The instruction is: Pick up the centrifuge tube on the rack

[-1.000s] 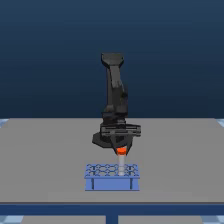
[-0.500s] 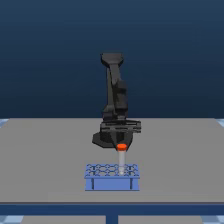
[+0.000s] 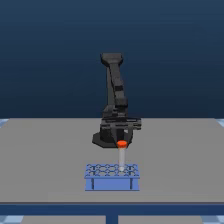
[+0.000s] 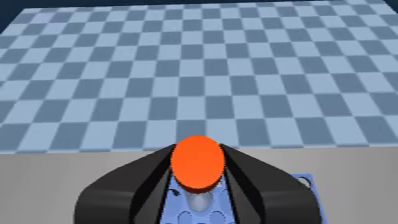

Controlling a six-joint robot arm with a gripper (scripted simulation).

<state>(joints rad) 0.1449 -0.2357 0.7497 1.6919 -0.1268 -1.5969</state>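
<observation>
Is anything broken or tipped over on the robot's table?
Nothing stands out. The rack sits level on the table, and the centrifuge tube stands upright, its orange cap between the gripper fingers. No spills or damage show.

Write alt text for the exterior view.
A black robot arm's gripper holds the centrifuge tube by its orange cap, its lower end still at the light-blue rack on a grey table. Dark blue background.
</observation>
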